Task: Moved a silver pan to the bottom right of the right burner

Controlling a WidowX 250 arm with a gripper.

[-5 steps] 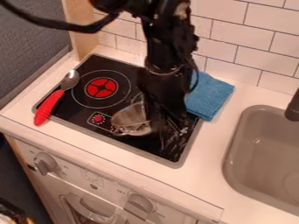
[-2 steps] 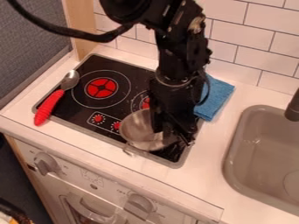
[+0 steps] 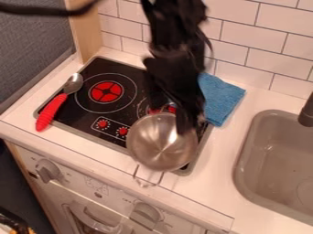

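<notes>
- Silver pan (image 3: 158,145), bare metal inside visible, at the near right of the stovetop (image 3: 90,115), handle pointing near.
- Gripper (image 3: 183,122) at the pan's far rim, blurred; wide or narrow, I cannot tell.
- Sink (image 3: 243,170) on the right.

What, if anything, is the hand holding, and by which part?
Cannot tell: the black robot hand overlaps the silver metal pan at its upper right rim, grip unclear.
</notes>
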